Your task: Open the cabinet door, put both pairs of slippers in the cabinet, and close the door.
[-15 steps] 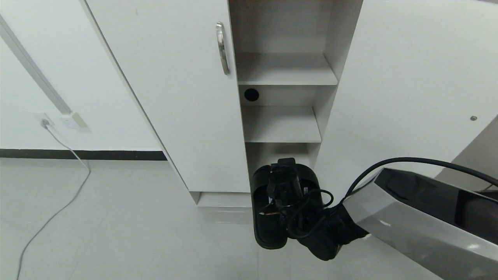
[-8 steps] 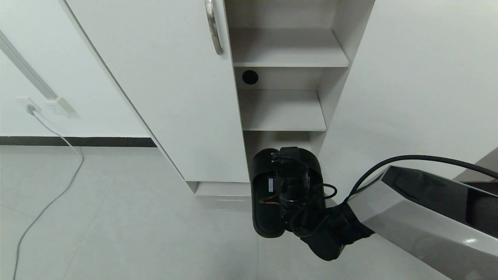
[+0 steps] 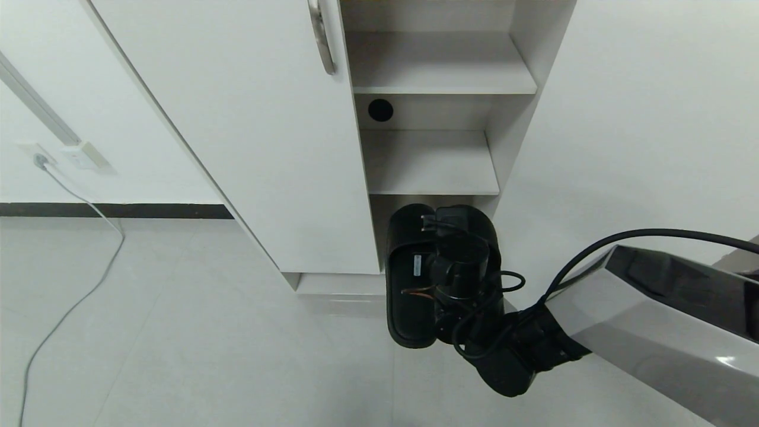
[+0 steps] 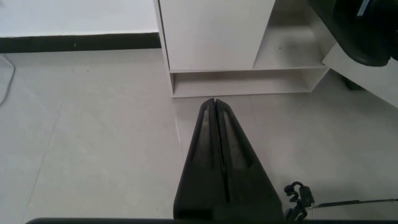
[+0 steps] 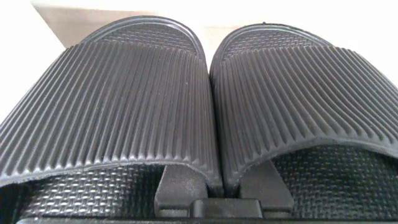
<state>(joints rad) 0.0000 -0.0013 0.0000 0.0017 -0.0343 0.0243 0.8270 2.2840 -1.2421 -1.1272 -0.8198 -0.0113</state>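
Slippers (image 3: 409,279): black pair, side by side and touching along the inner edges, ribbed straps up, toe ends pointing into the cabinet.
Slippers' place: held up in the air in front of the cabinet, heel ends out over the floor (image 3: 207,356).
Right gripper (image 3: 450,237): on top of the pair, reaching in from the heel side; clamped on the two adjoining inner walls, one finger (image 5: 180,190) inside each slipper under the strap.
Left gripper (image 4: 215,102): fingers pressed flat together, nothing between them; well above the floor, pointing at the cabinet's base, well apart from the slippers.
Cabinet (image 3: 516,118): white, upright against the wall, right half exposed.
Left door (image 3: 249,136): closed, with a metal bar handle (image 3: 320,41) near its inner edge.
Right door (image 3: 640,130): swung wide open toward the right arm's side.
Shelves: upper shelf (image 3: 439,62) and lower shelf, both bare and white; round dark hole (image 3: 380,110) in the back panel between them.
Floor: pale grey tiles, glossy near the cabinet's foot.
Wall: white, with a black skirting strip (image 3: 107,210) along the bottom.
Socket (image 3: 35,159): on the wall left of the cabinet, with a grey cable (image 3: 77,302) plugged in and trailing down across the floor.
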